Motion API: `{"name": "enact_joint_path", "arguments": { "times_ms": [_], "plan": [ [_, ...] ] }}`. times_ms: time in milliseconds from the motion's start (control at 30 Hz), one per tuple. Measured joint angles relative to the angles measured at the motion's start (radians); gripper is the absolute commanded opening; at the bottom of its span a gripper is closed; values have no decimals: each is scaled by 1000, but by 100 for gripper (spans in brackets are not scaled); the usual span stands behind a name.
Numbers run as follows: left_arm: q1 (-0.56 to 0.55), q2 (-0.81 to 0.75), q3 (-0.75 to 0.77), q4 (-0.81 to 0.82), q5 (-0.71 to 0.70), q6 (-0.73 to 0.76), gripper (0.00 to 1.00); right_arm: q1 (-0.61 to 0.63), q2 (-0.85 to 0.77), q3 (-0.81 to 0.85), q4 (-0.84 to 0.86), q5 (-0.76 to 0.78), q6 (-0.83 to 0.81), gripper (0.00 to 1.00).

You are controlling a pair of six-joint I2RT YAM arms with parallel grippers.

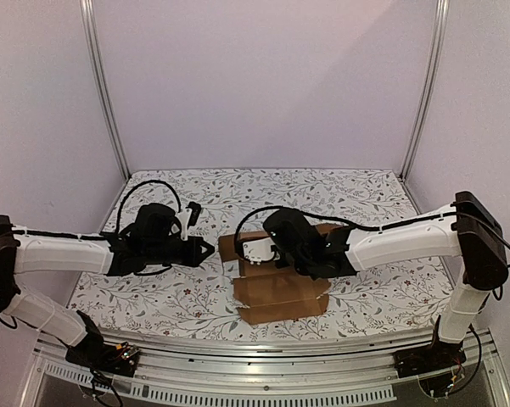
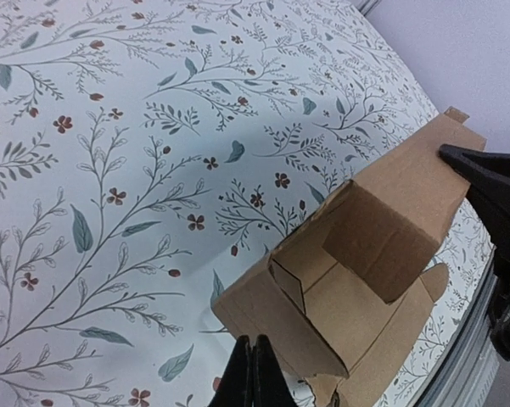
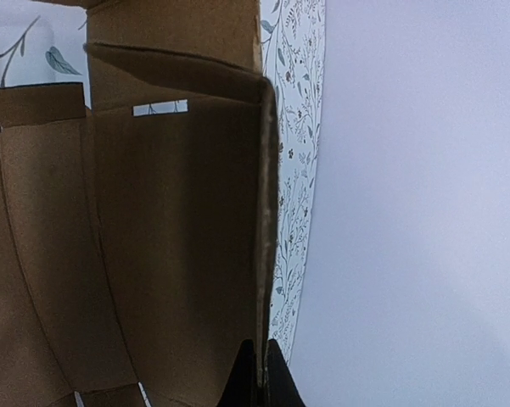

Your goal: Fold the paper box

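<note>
The paper box (image 1: 280,292) is brown cardboard, partly folded, in the middle of the table, with one flat panel lying toward the near edge. In the left wrist view the box (image 2: 365,254) has raised side walls and an inward-folded flap. My left gripper (image 1: 210,249) is shut and empty, and its tips (image 2: 253,343) are right at the box's left wall. My right gripper (image 1: 263,252) is shut on an upright wall of the box (image 3: 170,237), and the cardboard edge runs between its tips (image 3: 260,348). One of its black fingers (image 2: 462,159) shows on the far flap.
A floral tablecloth (image 1: 195,297) covers the table. Metal frame posts (image 1: 102,85) stand at the back corners against plain walls. An aluminium rail (image 1: 263,352) runs along the near edge by the arm bases.
</note>
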State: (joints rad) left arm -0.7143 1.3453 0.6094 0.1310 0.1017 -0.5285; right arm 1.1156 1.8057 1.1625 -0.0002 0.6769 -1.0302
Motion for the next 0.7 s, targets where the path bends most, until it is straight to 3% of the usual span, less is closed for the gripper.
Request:
{"name": "enact_joint_path", "arguments": {
  "times_ms": [333,700],
  "plan": [
    [37,106,-2,120,-30,5,0,20,0,-57,61,-2,2,0],
    [40,235,-3,234,96,4,0,30,0,-57,88,4,11,0]
  ]
}}
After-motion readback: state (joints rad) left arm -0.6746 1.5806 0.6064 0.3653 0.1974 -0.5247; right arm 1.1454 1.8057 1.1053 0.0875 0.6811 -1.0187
